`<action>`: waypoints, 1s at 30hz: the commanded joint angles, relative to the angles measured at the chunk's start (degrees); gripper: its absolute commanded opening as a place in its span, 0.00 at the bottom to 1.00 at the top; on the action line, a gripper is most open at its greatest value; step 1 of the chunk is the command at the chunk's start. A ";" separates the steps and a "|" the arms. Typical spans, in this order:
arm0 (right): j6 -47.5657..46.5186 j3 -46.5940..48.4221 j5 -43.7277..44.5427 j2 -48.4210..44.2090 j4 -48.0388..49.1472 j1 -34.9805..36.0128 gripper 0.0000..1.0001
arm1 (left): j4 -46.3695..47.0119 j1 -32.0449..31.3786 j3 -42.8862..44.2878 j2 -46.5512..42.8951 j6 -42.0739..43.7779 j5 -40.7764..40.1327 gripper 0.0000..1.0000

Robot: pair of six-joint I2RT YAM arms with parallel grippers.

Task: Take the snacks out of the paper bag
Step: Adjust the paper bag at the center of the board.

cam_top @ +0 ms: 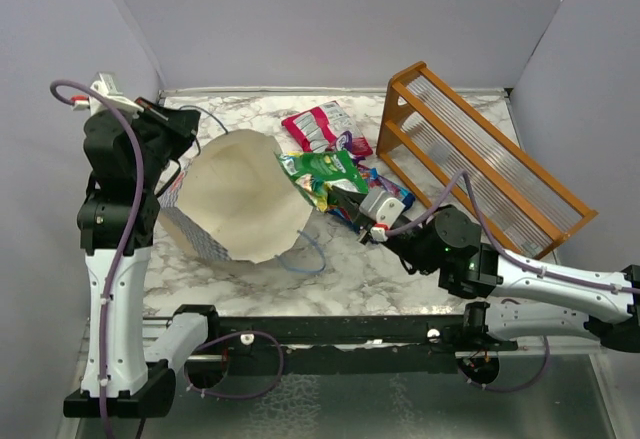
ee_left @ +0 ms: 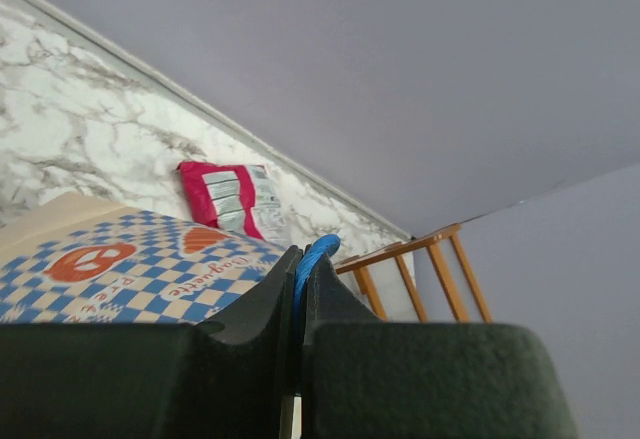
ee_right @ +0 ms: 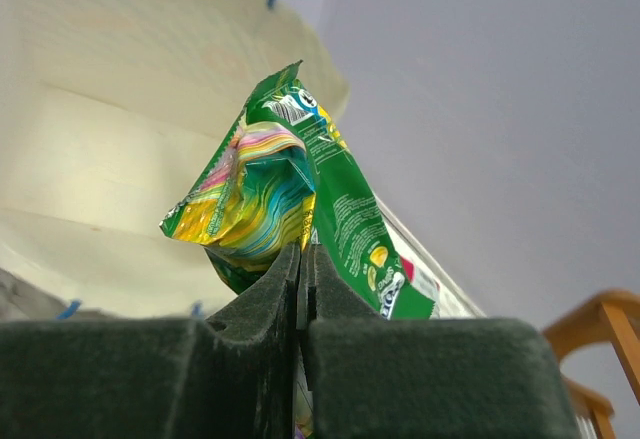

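Observation:
The paper bag (cam_top: 245, 194) is tilted, its cream inside open upward and toward the right; its blue-and-white checkered outside shows in the left wrist view (ee_left: 130, 269). My left gripper (cam_top: 183, 127) (ee_left: 301, 259) is shut on the bag's blue handle (ee_left: 320, 251) at the bag's far left edge. My right gripper (cam_top: 340, 200) (ee_right: 303, 251) is shut on a green packet (cam_top: 322, 169) (ee_right: 345, 209), held just at the right of the bag's mouth. A pink-and-white packet (cam_top: 315, 127) (ee_left: 228, 197), a purple one (cam_top: 356, 145) and a blue one (cam_top: 396, 190) lie on the table beyond the bag.
An orange wooden slatted rack (cam_top: 480, 154) (ee_left: 420, 259) (ee_right: 600, 329) stands at the back right, close to my right arm. The marble table (cam_top: 370, 269) is walled by grey panels. A loose blue handle loop (cam_top: 310, 254) lies at the bag's near rim.

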 commanded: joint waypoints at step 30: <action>7.78 -8.72 17.92 -8.61 -11.74 -1.78 0.01 | -11.60 -1.78 -12.56 -16.74 9.23 -30.43 0.78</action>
